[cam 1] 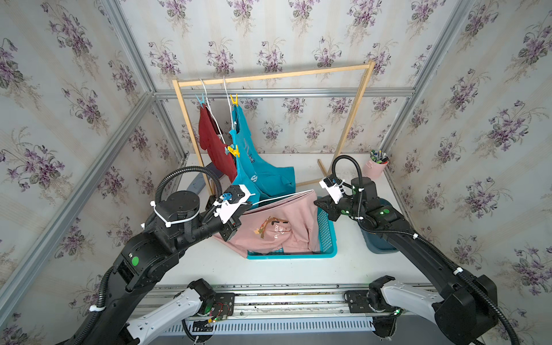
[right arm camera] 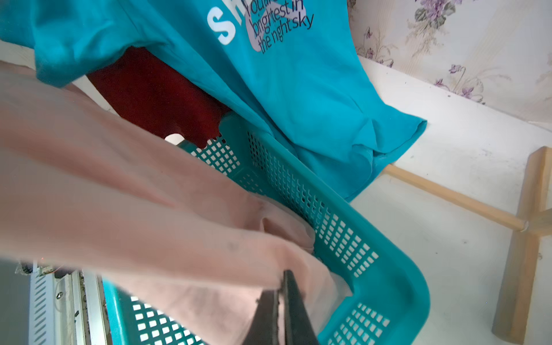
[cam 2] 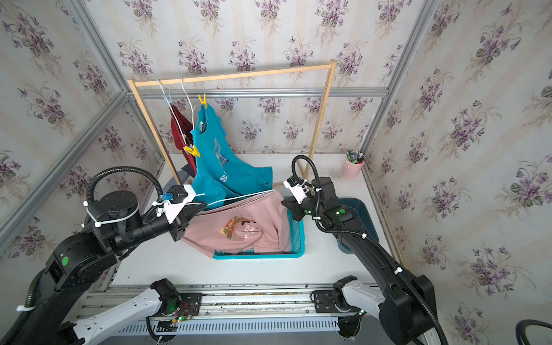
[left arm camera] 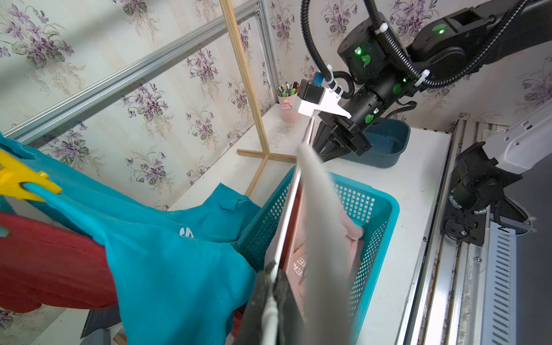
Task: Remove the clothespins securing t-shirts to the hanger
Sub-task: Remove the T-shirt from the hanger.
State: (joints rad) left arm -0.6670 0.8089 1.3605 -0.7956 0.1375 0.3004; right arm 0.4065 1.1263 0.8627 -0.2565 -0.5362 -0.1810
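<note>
The pale pink t-shirt (cam 1: 280,230) hangs on a white wire hanger (cam 1: 283,197) held slanting over the teal basket, its lower part inside. My left gripper (left arm camera: 273,268) is shut on the hanger's wire at one end. At the other end my right gripper (right arm camera: 282,276) is shut on the pink fabric (right arm camera: 179,215). On the wooden rack (cam 1: 268,76) the dark red t-shirt (cam 1: 213,143) and the turquoise t-shirt (cam 1: 257,176) hang from white hangers. Two light blue clothespins (cam 1: 200,100) and two yellow clothespins (cam 1: 234,100) (cam 1: 234,151) are clipped on them. No clothespin shows on the pink shirt.
The teal mesh basket (cam 1: 328,239) stands mid-table. A dark blue bin (cam 1: 379,245) sits under my right arm. A pink cup of pens (cam 1: 375,168) is in the back right corner. The rack's feet (cam 1: 310,182) rest on the table behind the basket.
</note>
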